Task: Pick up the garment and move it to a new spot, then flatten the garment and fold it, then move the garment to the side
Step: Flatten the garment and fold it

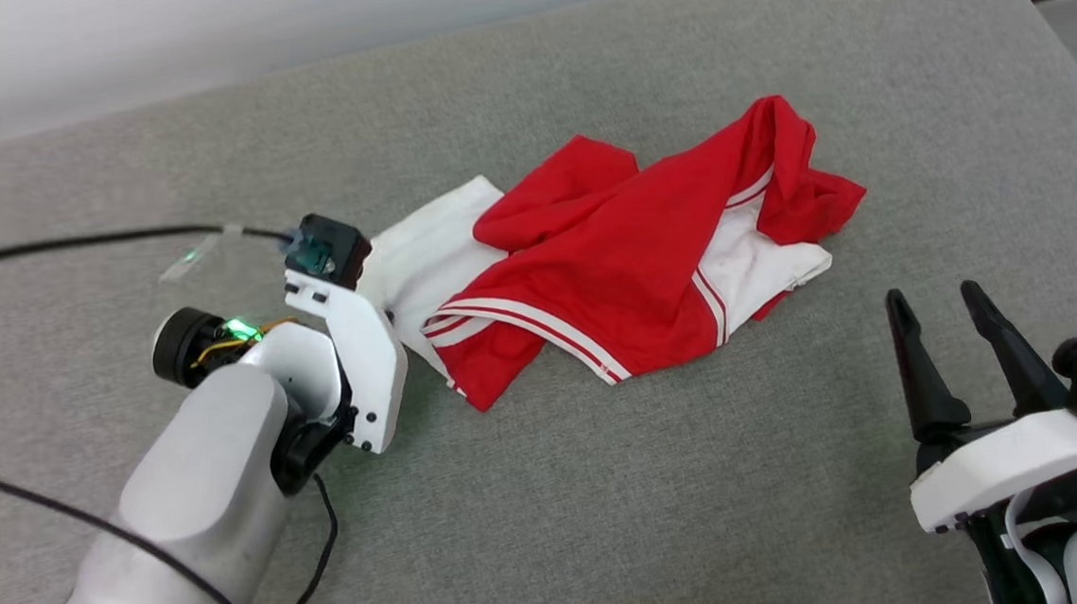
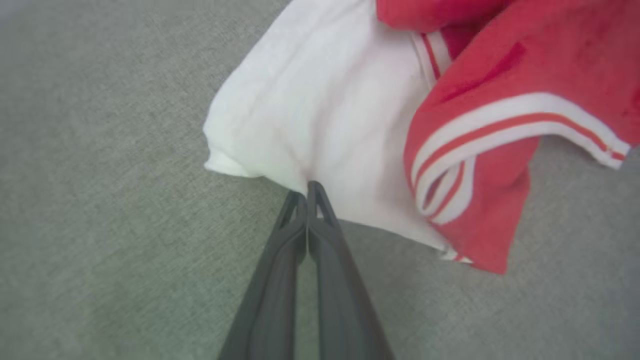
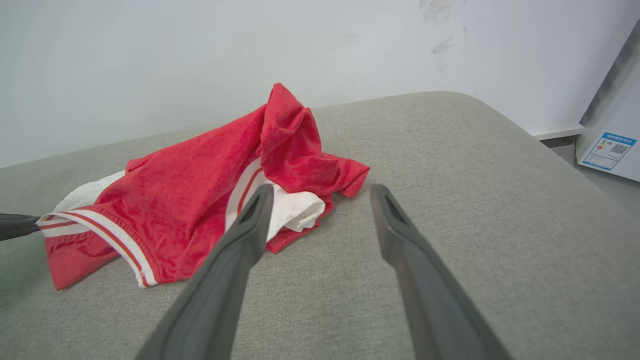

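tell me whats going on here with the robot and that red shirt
The robot is starting to pick up a crumpled red shirt that lies on a grey cushion. Its left claw is shut on the edge of the shirt's white sleeve. The right claw is open and hovers apart from the shirt, on its near right side. The shirt is not yet lifted or flattened.
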